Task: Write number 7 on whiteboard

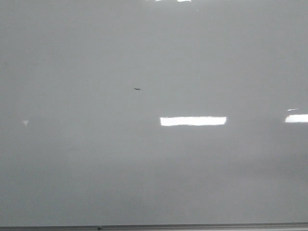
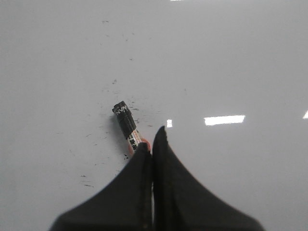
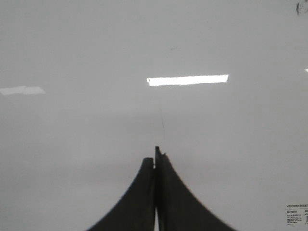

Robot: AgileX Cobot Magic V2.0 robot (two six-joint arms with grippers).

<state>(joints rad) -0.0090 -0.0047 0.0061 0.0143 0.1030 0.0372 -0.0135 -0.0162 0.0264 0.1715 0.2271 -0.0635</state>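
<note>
The whiteboard (image 1: 154, 168) fills the front view, glossy pale grey with bright light reflections. No number 7 shows on it in any view; only small dark specks and smudges mark it. Neither gripper shows in the front view. In the left wrist view my left gripper (image 2: 152, 137) is shut, jaws pressed together. A marker (image 2: 126, 123) with a black cap and a white and orange body lies on the whiteboard (image 2: 240, 57). Its rear end is hidden behind the left finger. My right gripper (image 3: 154, 155) is shut and empty above the whiteboard (image 3: 72, 48).
The board's thin grey frame edge (image 1: 192, 225) runs along the near side. Several small black ink specks (image 2: 110, 86) lie scattered around the marker. A faint thin line (image 3: 162, 125) runs ahead of the right gripper. A small printed label (image 3: 296, 214) sits at the board's corner.
</note>
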